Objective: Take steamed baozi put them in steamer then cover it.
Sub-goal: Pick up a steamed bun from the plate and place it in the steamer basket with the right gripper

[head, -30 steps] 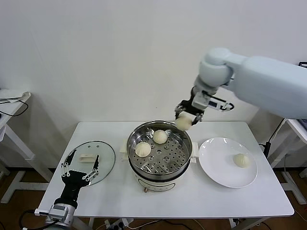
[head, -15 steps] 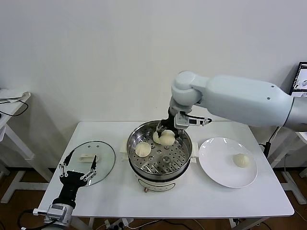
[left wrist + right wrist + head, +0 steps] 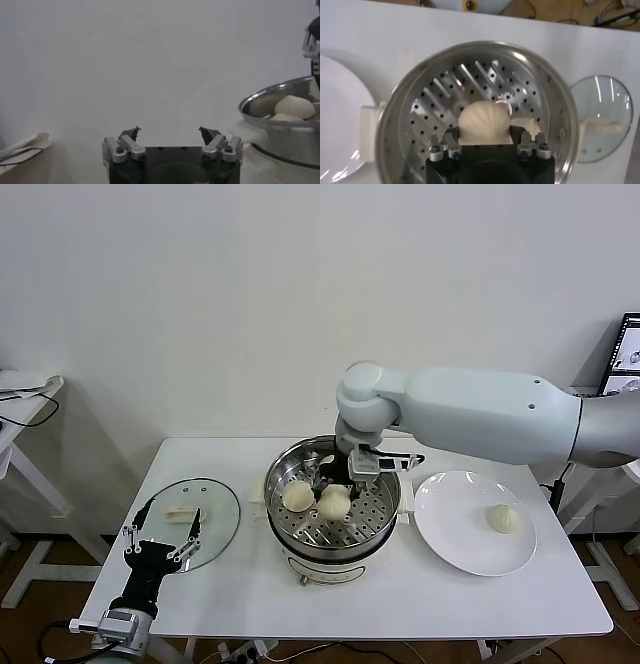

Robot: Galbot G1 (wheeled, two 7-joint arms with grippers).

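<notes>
The steamer [image 3: 282, 529] stands mid-table. My right gripper [image 3: 334, 496] reaches down into it and is shut on a cream baozi [image 3: 333, 504], held just above the perforated tray. In the right wrist view this baozi [image 3: 484, 120] sits between the fingers [image 3: 451, 137]. A second baozi [image 3: 297, 496] lies in the tray on the left; a third is mostly hidden behind the gripper. One more baozi [image 3: 503, 519] lies on the white plate [image 3: 455, 544]. The glass cover [image 3: 215, 519] lies flat at the table's left. My left gripper [image 3: 160, 546] is open and empty near the front-left edge.
The left wrist view shows the steamer's rim [image 3: 260, 102] with baozi [image 3: 295, 106] inside it, off to one side of the open left gripper [image 3: 170, 134]. A wall stands behind the table. A side table [image 3: 20, 399] is at far left.
My right gripper has carried the baozi from above the steamer's back right rim down into the pot, toward the front of the tray. The left arm has not moved.
</notes>
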